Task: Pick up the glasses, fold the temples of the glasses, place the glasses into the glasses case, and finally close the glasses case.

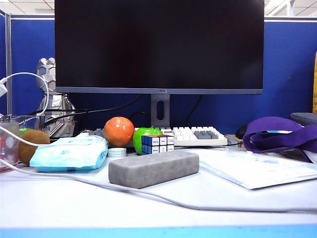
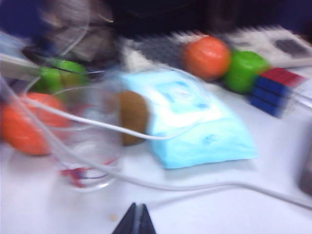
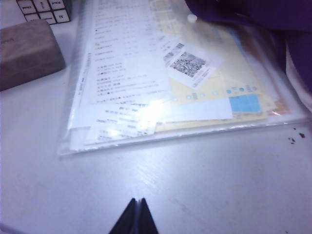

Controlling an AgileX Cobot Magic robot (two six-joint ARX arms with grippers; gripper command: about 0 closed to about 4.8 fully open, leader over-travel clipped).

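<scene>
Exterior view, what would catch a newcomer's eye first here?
The big black monitor fills the back of the desk. Below it a closed grey suede glasses case lies at the front centre, with a light-blue wipes pack to its left and a round orange fruit behind. Neither gripper shows there; both wrist views show theirs shut, left gripper, right gripper.

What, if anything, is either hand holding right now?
Nothing. The left hand and the right hand are both shut and empty above the table; the glasses case lies closed, untouched.
</scene>
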